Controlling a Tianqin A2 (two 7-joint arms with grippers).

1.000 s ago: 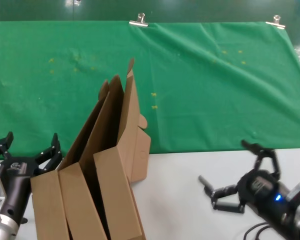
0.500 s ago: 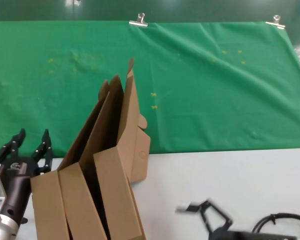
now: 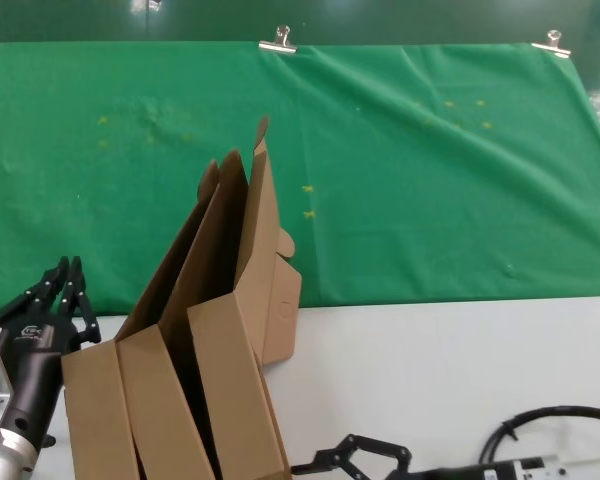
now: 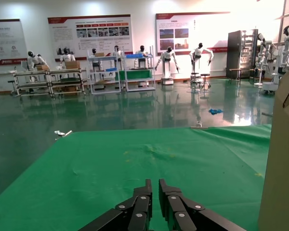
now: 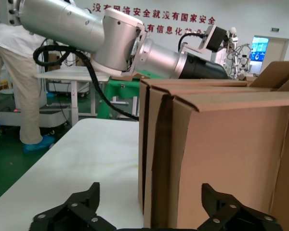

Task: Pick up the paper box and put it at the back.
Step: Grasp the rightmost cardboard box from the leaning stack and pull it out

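Three brown cardboard boxes stand on edge together at the front left, leaning on each other. The paper box (image 3: 230,390) is the rightmost of them, with its lid and an ear flap raised behind it. My right gripper (image 3: 325,462) is open, low over the white table, just right of that box's foot. In the right wrist view the box ends (image 5: 221,159) stand straight ahead between my spread fingers (image 5: 89,195). My left gripper (image 3: 68,268) is shut and empty, left of the boxes, over the green cloth (image 4: 135,154). The green cloth (image 3: 430,180) covers the back.
Metal clips (image 3: 278,42) hold the cloth's far edge. The white tabletop (image 3: 460,370) runs along the front. A black cable (image 3: 540,425) loops behind my right arm. My left arm (image 5: 111,43) shows beyond the boxes in the right wrist view.
My right gripper has swung down and left from the right side to the foot of the boxes. My left gripper's fingers have closed. The boxes have not moved.
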